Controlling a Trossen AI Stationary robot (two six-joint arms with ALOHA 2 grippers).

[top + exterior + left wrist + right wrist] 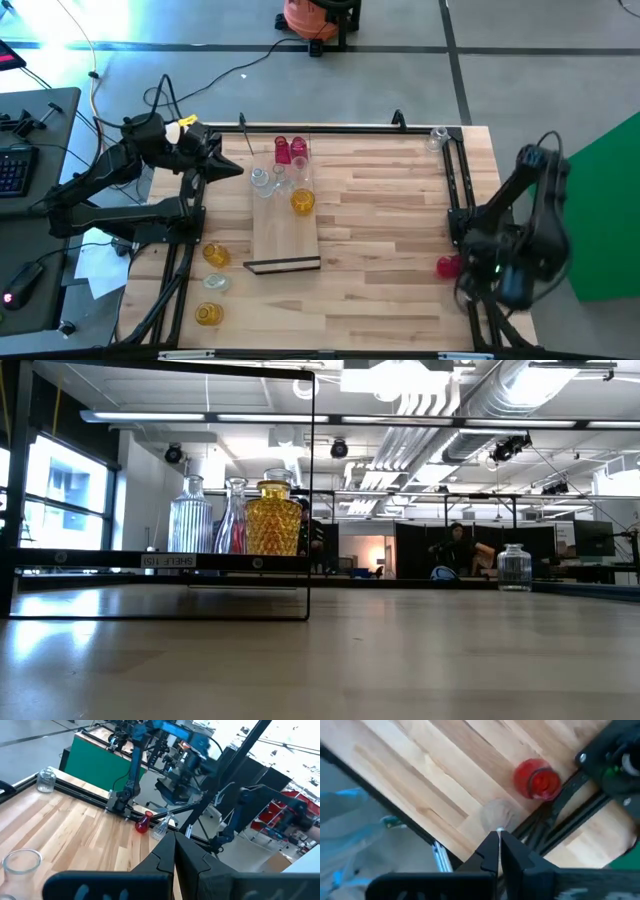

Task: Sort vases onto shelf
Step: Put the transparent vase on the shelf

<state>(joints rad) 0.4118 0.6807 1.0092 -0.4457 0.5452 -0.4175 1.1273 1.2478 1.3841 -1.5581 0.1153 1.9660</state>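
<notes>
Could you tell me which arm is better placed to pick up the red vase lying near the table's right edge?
Probably the right: its shut gripper hangs just beside the red vase; the left gripper sits across the table.

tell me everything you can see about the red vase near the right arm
The red vase is small, of translucent red glass, with a rounded bulbous body and a narrower neck. It stands upright on the slatted wooden tabletop, at its right edge close to the black frame and the right arm's base, far from the shelf. The right wrist view looks down on its round mouth. A clear vase stands beside it. Nothing grips it; the right gripper is shut above.
</notes>
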